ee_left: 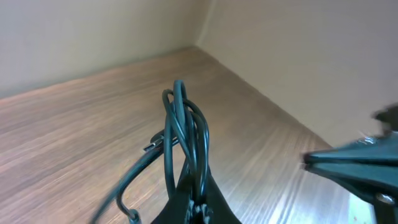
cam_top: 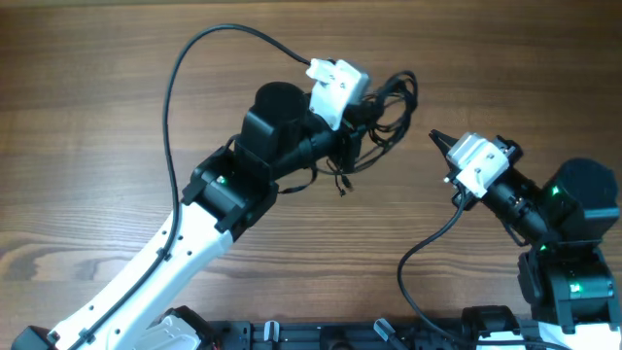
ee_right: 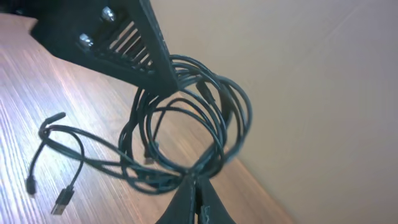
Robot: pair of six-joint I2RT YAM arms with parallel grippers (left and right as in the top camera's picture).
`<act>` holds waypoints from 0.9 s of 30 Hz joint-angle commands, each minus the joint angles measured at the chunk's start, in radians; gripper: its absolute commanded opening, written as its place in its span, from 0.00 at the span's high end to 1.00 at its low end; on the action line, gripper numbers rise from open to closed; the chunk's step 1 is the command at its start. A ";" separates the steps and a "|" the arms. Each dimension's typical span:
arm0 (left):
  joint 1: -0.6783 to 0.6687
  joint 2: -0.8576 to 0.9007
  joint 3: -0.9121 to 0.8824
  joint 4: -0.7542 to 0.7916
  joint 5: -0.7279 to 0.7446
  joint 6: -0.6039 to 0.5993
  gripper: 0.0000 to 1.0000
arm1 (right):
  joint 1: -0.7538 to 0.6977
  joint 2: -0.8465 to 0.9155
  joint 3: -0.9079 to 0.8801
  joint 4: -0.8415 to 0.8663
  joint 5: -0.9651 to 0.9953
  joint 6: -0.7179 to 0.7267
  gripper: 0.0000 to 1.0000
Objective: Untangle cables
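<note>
1. Left pincer (ee_left: 194, 204) clamped on cables (ee_left: 178, 99); bundle lifted at far centre of desk (cam_top: 97, 146); plug ends trail down.
2. Right pincer (cam_top: 434, 137) closed, empty; just right of bundle.

Left gripper (cam_top: 366, 119) and right gripper (cam_top: 436, 139) have jaws closed.

One left arm (cam_top: 185, 233), one right arm (cam_top: 559, 219), and one knotted bundle of cables (cam_top: 387, 100), strands too tangled to count.
</note>
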 commanded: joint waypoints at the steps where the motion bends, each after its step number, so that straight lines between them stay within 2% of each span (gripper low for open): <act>1: 0.025 -0.016 0.003 -0.009 -0.046 -0.051 0.96 | 0.004 -0.020 0.018 0.000 -0.023 0.049 0.96; 2: 0.025 -0.016 0.003 -0.009 -0.045 -0.051 0.96 | 0.004 -0.020 0.018 0.000 -0.013 0.068 0.87; 3: 0.025 -0.016 0.003 -0.009 -0.038 -0.051 0.96 | 0.004 -0.020 0.018 0.000 0.026 0.114 0.58; 4: 0.026 -0.016 0.003 -0.008 -0.012 -0.050 0.96 | 0.004 -0.020 0.018 -0.002 0.132 0.230 0.33; 5: 0.026 -0.016 0.003 -0.004 0.017 -0.046 0.96 | 0.004 -0.020 0.018 -0.006 0.195 0.313 0.14; 6: 0.026 -0.016 0.003 0.003 0.047 -0.043 0.96 | 0.004 -0.020 0.018 -0.015 0.223 0.363 0.07; 8: 0.040 -0.016 0.003 0.027 0.131 -0.043 0.96 | 0.004 -0.020 0.018 -0.035 0.229 0.394 0.01; 14: 0.165 -0.016 0.003 0.112 0.536 -0.040 0.96 | 0.001 -0.013 0.018 -0.033 0.211 0.533 0.00; 18: 0.257 -0.016 0.003 0.143 0.778 -0.035 0.96 | 0.001 -0.010 0.018 0.052 -0.107 0.552 0.00; 20: 0.278 -0.016 0.003 0.165 0.945 0.034 0.96 | 0.001 0.011 0.018 0.076 -0.230 0.552 0.00; 24: 0.277 -0.016 0.003 0.164 0.985 0.043 0.96 | 0.002 0.055 0.018 0.141 -0.447 0.571 0.04; 26: 0.277 -0.016 0.003 0.165 1.003 0.043 0.96 | 0.001 0.086 0.018 0.184 -0.531 0.571 0.28; 27: 0.278 -0.016 0.003 0.164 1.001 0.043 0.96 | 0.001 0.101 0.018 0.202 -0.559 0.571 0.59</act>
